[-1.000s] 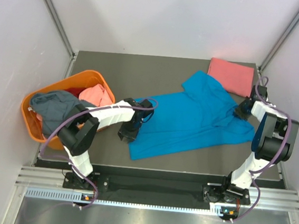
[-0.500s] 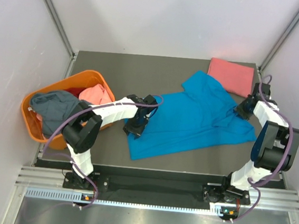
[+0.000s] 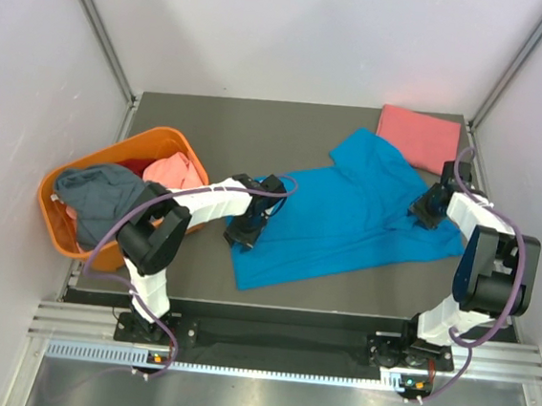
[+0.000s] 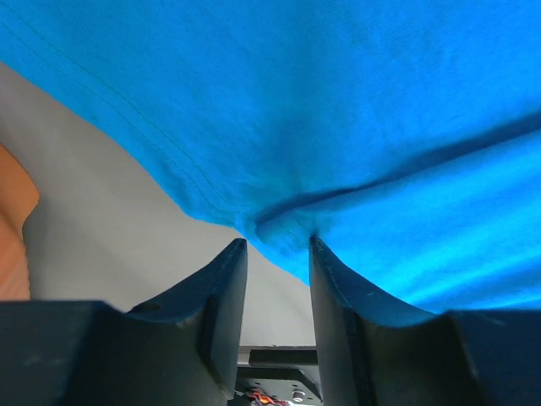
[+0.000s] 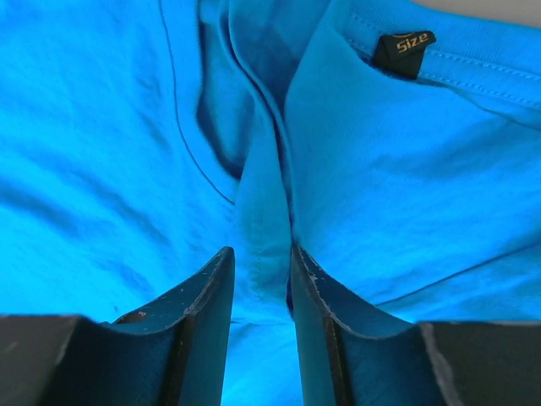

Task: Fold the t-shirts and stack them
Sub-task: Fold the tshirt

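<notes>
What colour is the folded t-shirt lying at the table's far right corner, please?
Salmon-pink; the folded t-shirt shows best in the top external view.

The table (image 3: 220, 131) holds a spread blue t-shirt (image 3: 346, 220), a folded pink t-shirt (image 3: 419, 136) and an orange basket (image 3: 159, 135).

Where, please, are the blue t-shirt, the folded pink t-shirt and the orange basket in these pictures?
Blue t-shirt (image 3: 346, 218): top view, middle of its body.
Folded pink t-shirt (image 3: 418, 138): top view, centre of the rectangle.
Orange basket (image 3: 150, 138): top view, its far rim.
</notes>
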Robot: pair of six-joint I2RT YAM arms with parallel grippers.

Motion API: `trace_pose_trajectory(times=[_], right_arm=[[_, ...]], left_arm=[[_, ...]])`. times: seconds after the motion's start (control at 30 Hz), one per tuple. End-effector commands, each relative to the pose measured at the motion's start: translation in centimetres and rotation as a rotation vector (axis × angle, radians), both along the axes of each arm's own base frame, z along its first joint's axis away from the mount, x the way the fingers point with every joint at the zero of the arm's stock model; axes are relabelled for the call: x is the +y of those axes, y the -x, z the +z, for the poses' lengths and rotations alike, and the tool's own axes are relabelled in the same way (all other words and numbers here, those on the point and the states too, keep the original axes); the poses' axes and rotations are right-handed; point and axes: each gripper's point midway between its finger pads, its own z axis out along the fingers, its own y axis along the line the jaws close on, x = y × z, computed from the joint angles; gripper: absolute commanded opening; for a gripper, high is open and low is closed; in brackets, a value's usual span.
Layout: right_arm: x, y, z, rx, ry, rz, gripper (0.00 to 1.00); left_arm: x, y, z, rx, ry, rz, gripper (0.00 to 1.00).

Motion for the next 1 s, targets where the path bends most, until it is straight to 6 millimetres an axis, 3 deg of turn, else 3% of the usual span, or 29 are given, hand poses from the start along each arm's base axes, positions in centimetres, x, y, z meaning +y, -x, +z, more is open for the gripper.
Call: trace_pose_trajectory(times=[0.0,0.2,0.23,0.3,0.37,0.4,0.5,0.53,0.77,0.97], right_arm=[[-0.1,-0.7,0.2,-0.029,0.029,-0.023,0.34],[0.1,-0.5,-0.2,-0.015,0.043,-0.032,0.34],[0.3,-0.6,-0.2,-0.018,0.042,-0.028,0.34],[0.4,-0.7,-0.2,-0.021,0.044,-0.027,0.34],[0.5,-1.0,-0.4,-0.023,0.042,-0.025,0.30],[0.6,-1.1,-0.5,-0.025,0.037,-0.024,0.27],[1.2,-1.9,-0.2,-0.058,0.019,-0.001,0.03],[1.3,-2.1,0.1,-0.071,0.022,0.008,0.00],[2.1,-5.8,4.3,-0.246,0.064,0.089,0.00],[2.5,-7.1,4.1,-0.233,0.093,0.150,0.00]], left_arm=[[0.6,0.0,-0.6,0.000,-0.024,0.000,0.40],[0.5,0.2,-0.9,0.018,-0.023,0.004,0.27],[0.3,0.2,-0.9,0.018,-0.017,0.002,0.24],[0.4,0.2,-0.8,0.021,-0.017,0.010,0.07],[0.4,0.2,-0.7,0.017,-0.018,0.014,0.00],[0.4,0.3,-0.7,0.018,-0.018,0.017,0.00],[0.5,0.4,-0.5,0.017,-0.023,0.023,0.00],[0.5,0.4,-0.4,0.014,-0.023,0.028,0.00],[0.7,0.4,-0.2,0.007,-0.030,0.046,0.00],[1.2,0.5,0.0,-0.008,-0.053,0.077,0.00]])
